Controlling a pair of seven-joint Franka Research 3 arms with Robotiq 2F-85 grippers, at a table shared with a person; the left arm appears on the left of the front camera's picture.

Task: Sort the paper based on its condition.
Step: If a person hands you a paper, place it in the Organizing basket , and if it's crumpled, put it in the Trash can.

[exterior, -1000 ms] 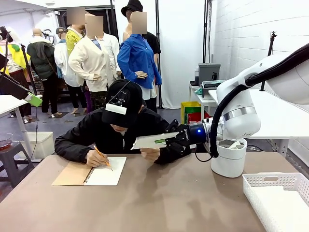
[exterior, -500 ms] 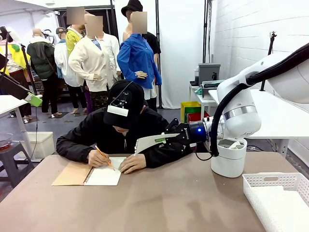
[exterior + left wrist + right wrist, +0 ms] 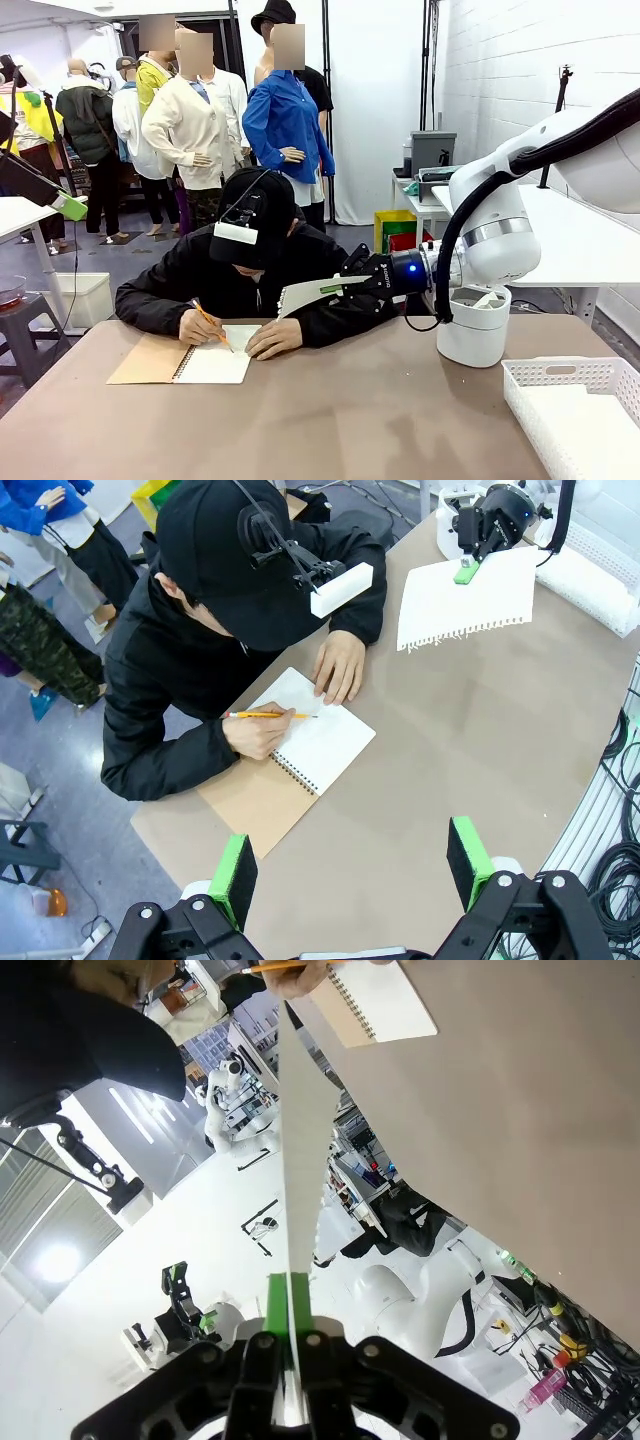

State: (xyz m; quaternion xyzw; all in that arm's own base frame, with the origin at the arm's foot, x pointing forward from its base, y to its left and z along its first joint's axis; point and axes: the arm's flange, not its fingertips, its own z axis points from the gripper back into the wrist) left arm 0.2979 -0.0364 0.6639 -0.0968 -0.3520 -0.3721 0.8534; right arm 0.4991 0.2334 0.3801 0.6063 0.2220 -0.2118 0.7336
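A smooth white sheet of paper [image 3: 312,293] with one ragged torn edge hangs level above the table, in front of the person's chest. My right gripper [image 3: 346,287] is shut on the sheet's right edge. From above, the left wrist view shows this paper [image 3: 463,605] flat, with the right gripper [image 3: 465,573] clamped on its far side. Seen edge-on in the right wrist view, the paper [image 3: 298,1140] runs up from between the green pads [image 3: 276,1305] of the right gripper [image 3: 289,1310]. My left gripper [image 3: 352,858] is open with nothing in it, high over the table's near side.
The person leans over a spiral notebook [image 3: 218,356] at the table's left, pencil [image 3: 268,715] in one hand and the other hand [image 3: 272,338] resting on the page. A white mesh basket [image 3: 560,375] stands at the right front. A round white bin [image 3: 473,335] stands behind it.
The person's hand left the sheet and dropped onto the notebook. My right gripper, still holding the sheet, rose slightly.
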